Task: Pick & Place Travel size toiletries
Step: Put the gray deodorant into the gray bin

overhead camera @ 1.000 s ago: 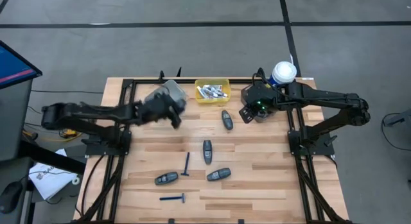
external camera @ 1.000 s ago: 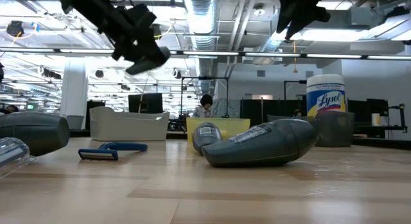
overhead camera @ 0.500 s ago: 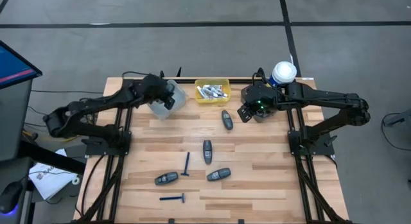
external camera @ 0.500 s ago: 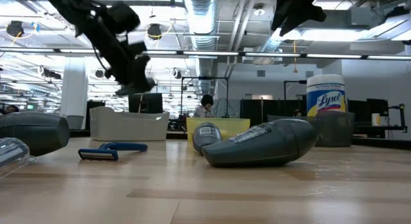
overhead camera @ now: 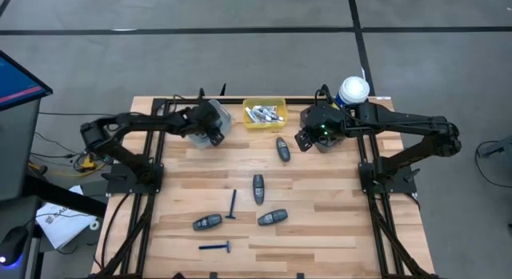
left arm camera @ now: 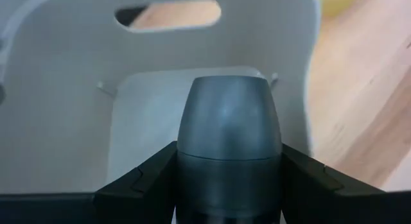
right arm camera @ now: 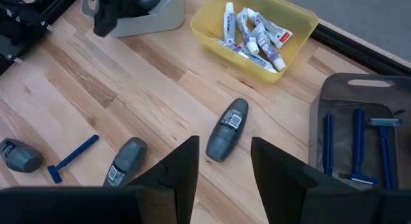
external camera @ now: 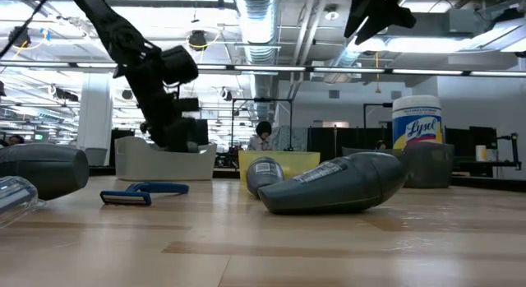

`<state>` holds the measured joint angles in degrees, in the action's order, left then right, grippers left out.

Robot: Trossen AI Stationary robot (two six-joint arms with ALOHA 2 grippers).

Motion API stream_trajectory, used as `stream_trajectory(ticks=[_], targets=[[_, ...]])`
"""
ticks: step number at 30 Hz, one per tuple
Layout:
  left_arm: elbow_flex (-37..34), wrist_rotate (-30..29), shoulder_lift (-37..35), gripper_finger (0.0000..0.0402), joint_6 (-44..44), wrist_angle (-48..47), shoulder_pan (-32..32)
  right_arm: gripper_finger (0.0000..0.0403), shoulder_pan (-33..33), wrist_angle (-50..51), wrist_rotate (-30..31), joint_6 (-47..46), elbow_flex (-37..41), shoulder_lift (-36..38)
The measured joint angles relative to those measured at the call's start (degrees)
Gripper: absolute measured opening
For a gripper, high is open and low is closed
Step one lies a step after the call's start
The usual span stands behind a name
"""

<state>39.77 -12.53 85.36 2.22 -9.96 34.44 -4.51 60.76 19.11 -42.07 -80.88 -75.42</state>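
Left end effector (left arm camera: 228, 185) gripping grey pod (left arm camera: 228, 131) over grey bin (left arm camera: 77, 89); right apparently open.

Dark grey pod (left arm camera: 228, 131) over pale grey bin (left arm camera: 77, 95). Yellow bin (right arm camera: 257, 31), white tubes (right arm camera: 253, 33) with blue, red ends. Blue razors (right arm camera: 357, 147) in brown bin (right arm camera: 359, 89). Light wood bench (overhead camera: 320, 199).

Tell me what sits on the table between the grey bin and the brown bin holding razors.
The yellow bin of mini tubes sits between the grey bin and the brown bin, in the high and right wrist views.
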Motion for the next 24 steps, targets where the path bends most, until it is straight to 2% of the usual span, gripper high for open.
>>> stream_trajectory(ticks=[6, 11, 19, 24], targets=[[0.00, -0.12, 3.37, 0.0204, -0.31, 1.00, 0.07, 0.0133, 0.00, 0.00, 0.00, -0.02, 0.00, 0.00], [0.00, -0.72, 3.54, 0.0226, -0.44, 1.93, 0.04, 0.0141, -0.01, 0.03, -0.08, -2.79, 0.00, 0.00], [0.00, 1.66, -0.13, 0.0274, -0.45, 3.70, 0.04, 0.0190, -0.15, 0.80, 0.02, -5.18, -0.11, -2.31], [-0.02, 2.40, -7.41, 0.0283, -0.37, 3.23, -0.37, 0.0213, -0.15, 1.40, -1.01, -6.03, -0.02, -7.79]])
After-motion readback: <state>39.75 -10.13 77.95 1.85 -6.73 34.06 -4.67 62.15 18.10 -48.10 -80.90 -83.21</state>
